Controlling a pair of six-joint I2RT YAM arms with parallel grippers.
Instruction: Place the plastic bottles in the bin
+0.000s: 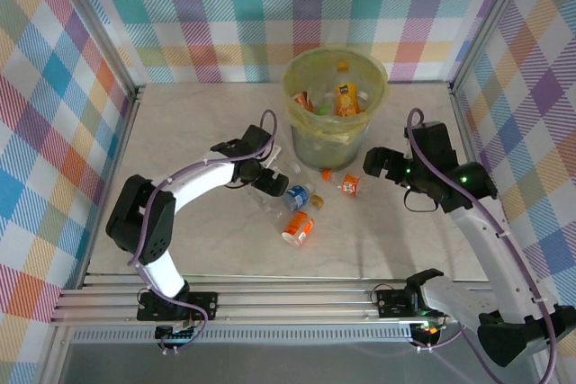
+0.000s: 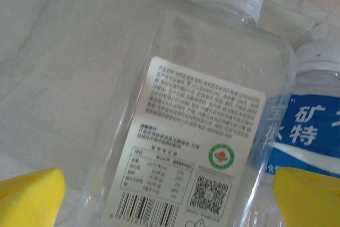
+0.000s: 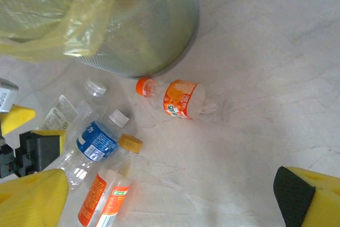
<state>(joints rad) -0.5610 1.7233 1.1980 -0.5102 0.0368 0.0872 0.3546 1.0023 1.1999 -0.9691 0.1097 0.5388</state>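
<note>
From above, the bin (image 1: 337,155) stands upper centre, bottles (image 1: 346,99) inside. Loose bottles (image 1: 298,227) lie below it between left gripper (image 1: 268,177) and right gripper (image 1: 376,164). Left wrist: jaws wide, flanking a clear bottle (image 2: 196,147). Right wrist: jaws wide, empty; an orange-label bottle (image 3: 180,99) lies mid-frame beside the bin.

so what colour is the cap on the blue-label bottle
White cap, clearest in the right wrist view.
</note>
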